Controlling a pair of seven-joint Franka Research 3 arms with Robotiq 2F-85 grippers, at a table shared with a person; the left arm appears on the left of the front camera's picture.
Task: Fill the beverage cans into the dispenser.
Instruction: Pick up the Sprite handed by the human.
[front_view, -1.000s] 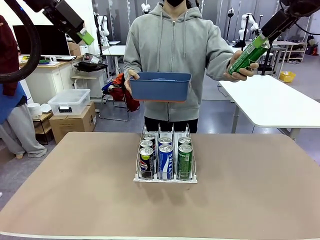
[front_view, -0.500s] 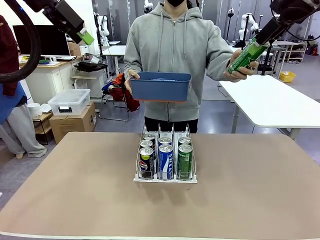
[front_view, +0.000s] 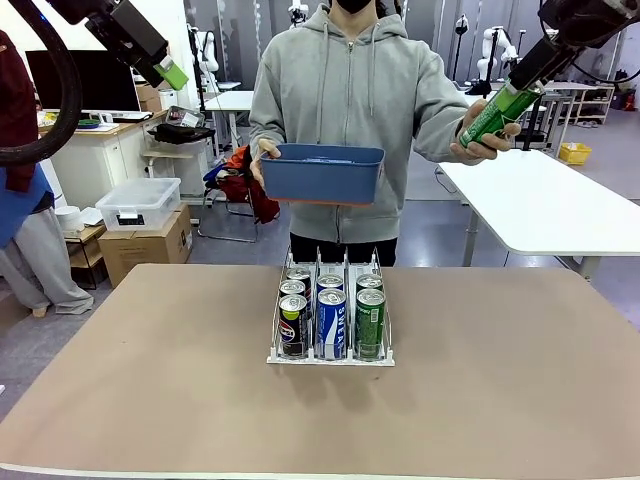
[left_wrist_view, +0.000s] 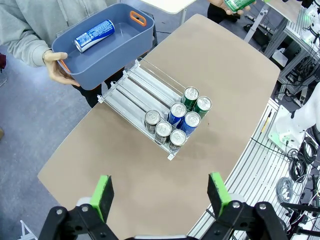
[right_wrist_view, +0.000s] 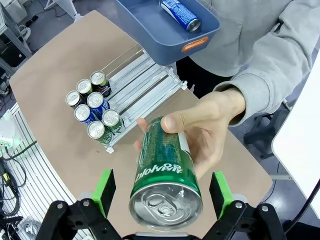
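Note:
The clear dispenser (front_view: 330, 352) stands mid-table with several beverage cans in its front end: a black Pepsi can (front_view: 294, 326), a blue-and-white one (front_view: 331, 323) and a green one (front_view: 370, 322) lead the lanes. The person's hand (right_wrist_view: 212, 127) holds a green can (right_wrist_view: 164, 182) up between the fingers of my right gripper (right_wrist_view: 162, 192), which is open, its pads clear of the can on both sides. My left gripper (left_wrist_view: 160, 192) hangs open and high above the table's left side, holding nothing. The dispenser (left_wrist_view: 131, 89) lies below and to the right of it.
The person stands at the far edge holding a blue bin (front_view: 322, 172) over the dispenser's back end; one blue-and-white can (left_wrist_view: 95, 35) lies in the bin (left_wrist_view: 107, 57). A white table (front_view: 550, 205) stands at the right. Bare tabletop surrounds the dispenser.
The person's hand and the green can have moved slightly, and my right gripper has shifted a little with them. The left arm has not moved.

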